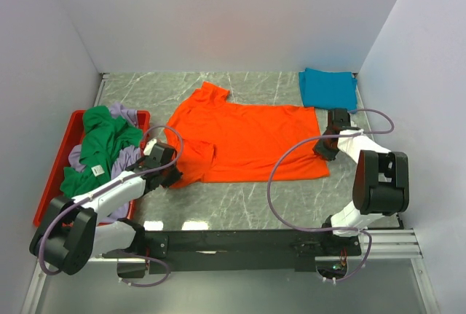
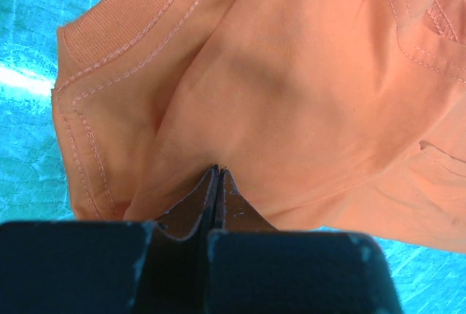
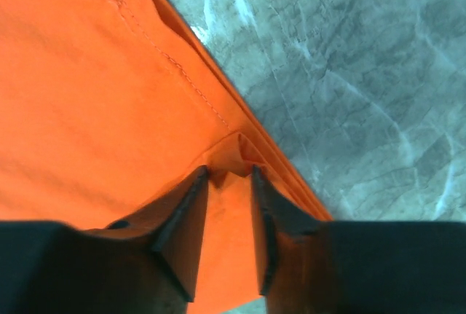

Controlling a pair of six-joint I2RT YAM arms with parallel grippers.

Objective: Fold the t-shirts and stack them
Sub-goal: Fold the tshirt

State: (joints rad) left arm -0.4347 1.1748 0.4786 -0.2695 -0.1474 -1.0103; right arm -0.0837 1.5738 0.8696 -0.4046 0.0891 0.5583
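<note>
The orange t-shirt (image 1: 247, 143) lies spread flat on the marble table, collar towards the back left. My left gripper (image 1: 172, 174) sits at the shirt's near left sleeve. In the left wrist view its jaws (image 2: 217, 170) are pressed together, with orange cloth (image 2: 291, 73) creasing away from the tips. My right gripper (image 1: 324, 150) is at the shirt's right hem. In the right wrist view its jaws (image 3: 229, 172) stand apart, and a small pucker of the hem (image 3: 240, 154) sits between the tips. A folded teal-blue t-shirt (image 1: 329, 88) lies at the back right corner.
A red tray (image 1: 54, 175) on the left holds a crumpled green t-shirt (image 1: 102, 146) and a lavender one (image 1: 127, 115). White walls close in the table on three sides. Bare marble (image 1: 240, 205) shows between the orange shirt and the arm bases.
</note>
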